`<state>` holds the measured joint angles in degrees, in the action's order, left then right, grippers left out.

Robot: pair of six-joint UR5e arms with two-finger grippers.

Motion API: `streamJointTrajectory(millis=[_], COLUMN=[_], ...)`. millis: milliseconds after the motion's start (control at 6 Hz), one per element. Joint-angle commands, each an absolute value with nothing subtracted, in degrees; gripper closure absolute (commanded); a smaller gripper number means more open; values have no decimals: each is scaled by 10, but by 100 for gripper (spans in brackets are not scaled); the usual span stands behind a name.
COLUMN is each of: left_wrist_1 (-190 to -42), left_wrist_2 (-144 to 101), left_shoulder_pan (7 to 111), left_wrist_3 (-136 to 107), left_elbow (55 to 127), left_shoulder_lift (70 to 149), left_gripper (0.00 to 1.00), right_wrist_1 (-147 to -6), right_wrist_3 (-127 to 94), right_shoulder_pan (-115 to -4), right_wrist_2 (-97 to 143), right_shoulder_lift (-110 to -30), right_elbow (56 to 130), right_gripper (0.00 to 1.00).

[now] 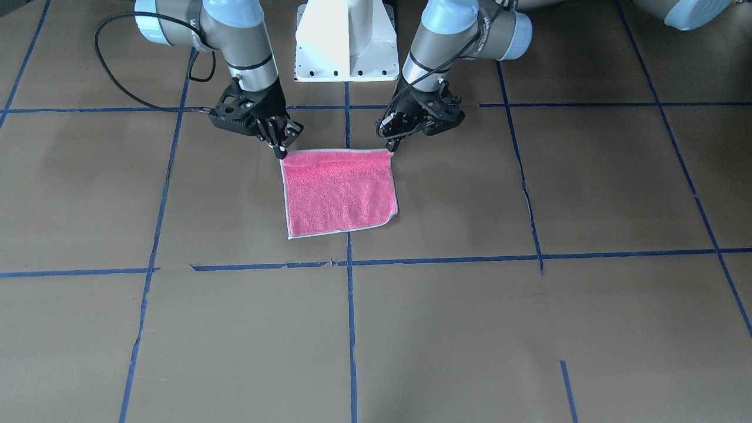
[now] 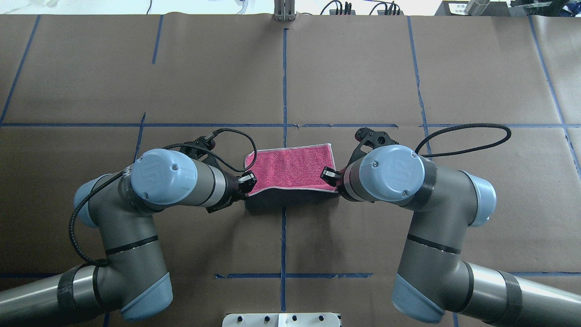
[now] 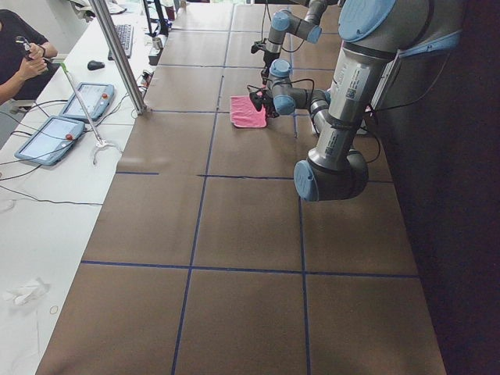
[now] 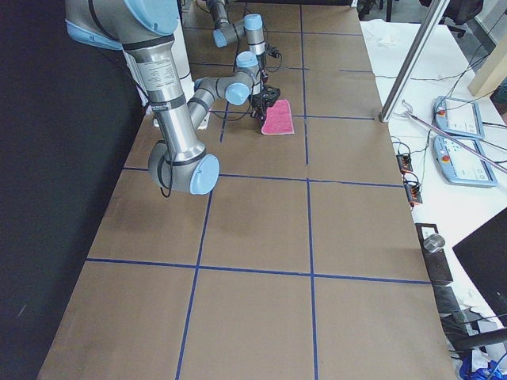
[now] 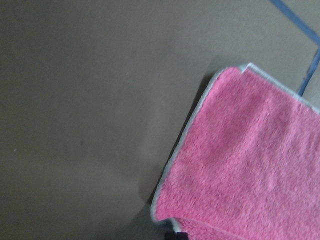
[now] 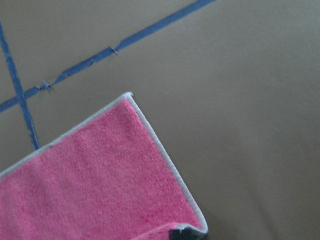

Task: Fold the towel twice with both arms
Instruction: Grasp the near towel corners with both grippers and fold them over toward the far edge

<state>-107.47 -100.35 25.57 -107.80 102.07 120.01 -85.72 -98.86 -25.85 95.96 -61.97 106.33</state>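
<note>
The towel shows its pink face with a whitish border and lies mid-table in front of the robot. Its edge nearest the robot is raised a little and casts a shadow in the overhead view. My left gripper is shut on one corner of that edge, and my right gripper is shut on the other. From above, the left gripper and right gripper flank the towel. The left wrist view and right wrist view show the pink cloth running away from each gripped corner.
The table is brown paper marked with blue tape lines. The white pedestal base stands behind the grippers. A side table with tablets, a metal pole and a seated operator lies beyond the table's far edge.
</note>
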Motion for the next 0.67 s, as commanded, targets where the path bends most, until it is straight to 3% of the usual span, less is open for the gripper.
streamJointTrajectory(millis=[0,500], left_wrist_1=[-1078,-1109], left_wrist_2=[-1002,-1001], left_shoulder_pan=[286,311], left_wrist_3=[-1055,-1040], left_elbow=[977,908], left_shoulder_lift=[1224,1250], left_gripper=[100,100], right_wrist_1=[-853,-853], right_wrist_3=[-985,-984], right_shoulder_pan=[-290,-305], right_wrist_2=[964,965], right_shoulder_lift=[-562,-539], right_elbow=[984,930], right_gripper=[100,100])
